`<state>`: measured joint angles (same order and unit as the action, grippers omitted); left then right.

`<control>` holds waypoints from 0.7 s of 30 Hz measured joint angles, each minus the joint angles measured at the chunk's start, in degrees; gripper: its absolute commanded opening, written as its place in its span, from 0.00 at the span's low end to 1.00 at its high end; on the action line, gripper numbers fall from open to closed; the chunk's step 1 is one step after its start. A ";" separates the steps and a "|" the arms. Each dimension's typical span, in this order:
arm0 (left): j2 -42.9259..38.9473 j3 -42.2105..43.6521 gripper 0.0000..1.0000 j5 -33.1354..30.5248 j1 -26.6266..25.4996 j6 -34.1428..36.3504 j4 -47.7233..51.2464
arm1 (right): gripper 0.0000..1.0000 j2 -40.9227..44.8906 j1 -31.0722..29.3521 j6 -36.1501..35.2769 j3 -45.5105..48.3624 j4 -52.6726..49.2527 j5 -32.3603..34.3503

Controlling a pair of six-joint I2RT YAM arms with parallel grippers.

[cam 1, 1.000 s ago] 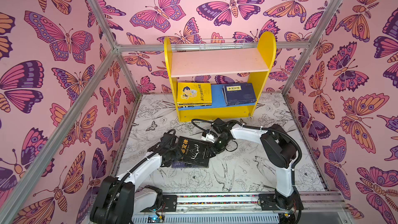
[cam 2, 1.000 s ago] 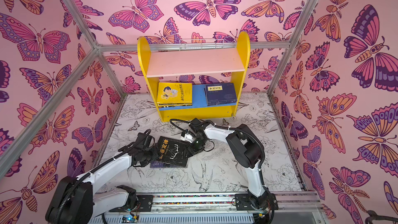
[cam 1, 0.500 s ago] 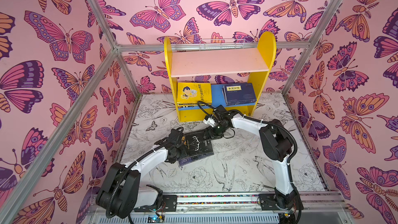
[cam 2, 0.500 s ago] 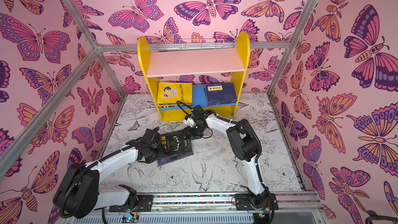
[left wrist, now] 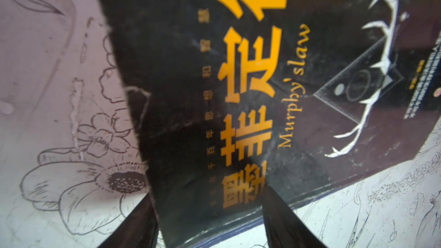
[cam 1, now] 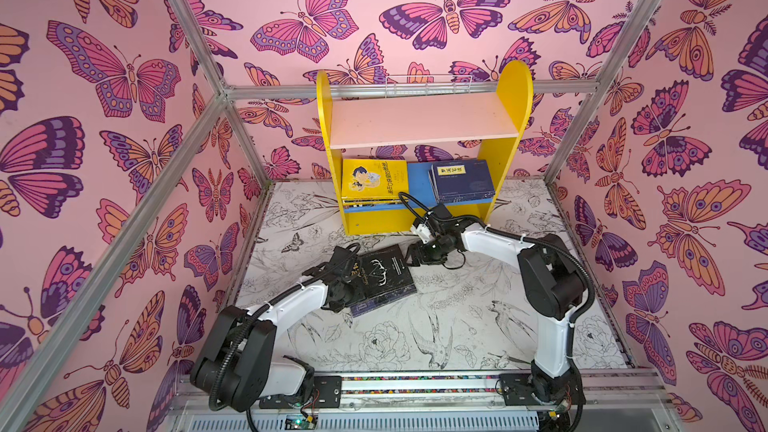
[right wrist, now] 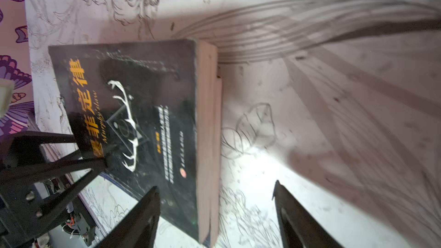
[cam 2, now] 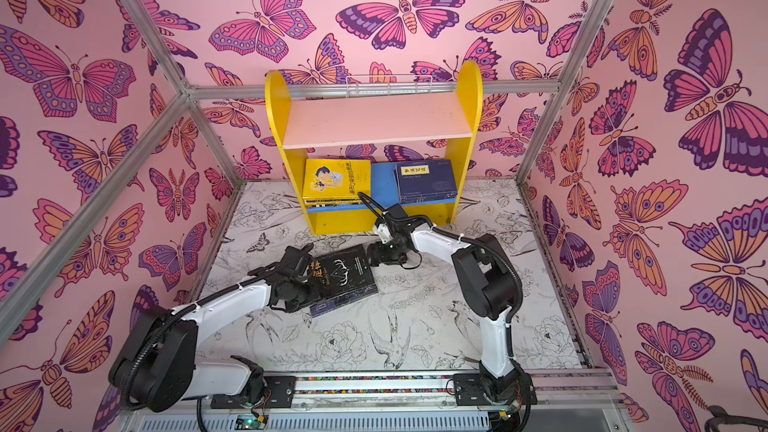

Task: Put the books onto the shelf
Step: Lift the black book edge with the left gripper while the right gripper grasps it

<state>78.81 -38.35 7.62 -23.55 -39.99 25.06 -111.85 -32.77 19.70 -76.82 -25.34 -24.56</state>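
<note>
A black book with white antlers (cam 1: 384, 274) (cam 2: 343, 274) lies tilted on a navy book (cam 1: 376, 305) (cam 2: 332, 305) on the floor in front of the shelf (cam 1: 424, 118) (cam 2: 374, 118). My left gripper (cam 1: 351, 280) (left wrist: 207, 189) is open astride the black book's (left wrist: 238, 91) spine edge, one finger over the cover and one behind it. My right gripper (cam 1: 415, 257) (right wrist: 216, 184) stands open astride the black book's (right wrist: 143, 115) page-edge corner. Yellow books (cam 1: 374, 178) and navy books (cam 1: 463, 180) lie on the shelf's lower board.
Butterfly-printed walls and slanted metal posts (cam 1: 187, 151) (cam 1: 582, 110) close in the floor. The right arm's cable (cam 1: 409, 205) loops in front of the shelf's lower board. A mounting rail (cam 1: 415, 384) runs along the front edge.
The black book has turned and slid toward the shelf together with my left gripper. My right gripper has stayed by the book's right corner.
</note>
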 measured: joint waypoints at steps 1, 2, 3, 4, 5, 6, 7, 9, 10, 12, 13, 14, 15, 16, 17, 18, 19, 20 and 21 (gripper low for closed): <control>0.26 -0.20 0.66 0.09 -0.07 0.15 -0.02 | 0.75 0.94 0.28 0.00 1.09 0.07 -0.11; 0.57 -0.42 0.66 0.22 -0.11 0.31 -0.02 | 0.75 1.79 0.46 0.00 2.16 0.39 -0.66; 0.83 -0.63 0.66 0.35 -0.11 0.44 -0.02 | 0.74 2.29 0.46 0.02 3.04 1.01 -1.55; 1.01 -0.79 0.66 0.42 -0.11 0.57 0.00 | 0.74 2.58 0.44 0.04 3.89 1.75 -2.69; 1.18 -0.90 0.66 0.52 -0.11 0.66 -0.02 | 0.73 2.62 0.44 0.26 4.79 2.51 -4.15; 1.27 -0.96 0.66 0.55 -0.13 0.76 0.00 | 0.72 2.36 0.37 0.66 5.68 3.32 -5.66; 1.29 -1.01 0.65 0.55 -0.13 0.76 0.00 | 0.70 1.99 0.37 1.03 6.25 3.91 -6.88; 1.42 -1.14 0.64 0.55 -0.15 0.79 0.09 | 0.68 0.46 0.37 2.19 6.82 5.46 -9.66; 1.51 -1.22 0.63 0.55 -0.15 0.79 0.20 | 0.67 -0.28 0.37 2.78 6.82 6.03 -10.51; 1.70 -1.49 0.62 0.57 -0.15 0.98 0.20 | 0.65 -1.84 0.37 4.00 6.75 7.98 -13.31; 1.90 -1.62 0.61 0.61 -0.26 1.07 0.11 | 0.64 -2.08 0.37 4.39 6.71 8.63 -13.86; 1.99 -1.77 0.60 0.57 -0.39 1.20 0.02 | 0.64 -2.34 0.37 4.76 6.71 9.31 -14.43; 2.05 -1.88 0.60 0.55 -0.52 1.40 -0.04 | 0.63 -2.54 0.37 5.16 6.71 9.86 -14.91; 2.19 -1.97 0.59 0.57 -0.63 1.51 -0.09 | 0.63 -2.62 0.37 5.55 6.71 10.12 -15.17; 2.23 -2.08 0.59 0.55 -0.72 1.62 0.00 | 0.63 -2.62 0.37 5.88 6.71 10.29 -15.17; 2.23 -2.10 0.59 0.55 -0.74 1.68 0.04 | 0.63 -2.62 0.39 6.10 6.71 10.43 -15.13; 2.23 -2.14 0.59 0.52 -0.79 1.79 0.07 | 0.63 -2.62 0.42 6.32 6.71 10.51 -15.10; 2.23 -2.21 0.60 0.52 -0.79 1.88 0.17 | 0.63 -2.62 0.39 6.56 6.71 10.58 -14.95; 2.23 -2.27 0.63 0.48 -0.81 1.99 0.24 | 0.63 -2.62 0.39 6.93 6.71 10.60 -14.86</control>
<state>81.03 -40.62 8.10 -24.36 -38.00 25.30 -114.48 -32.38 26.63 -70.11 -14.74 -39.42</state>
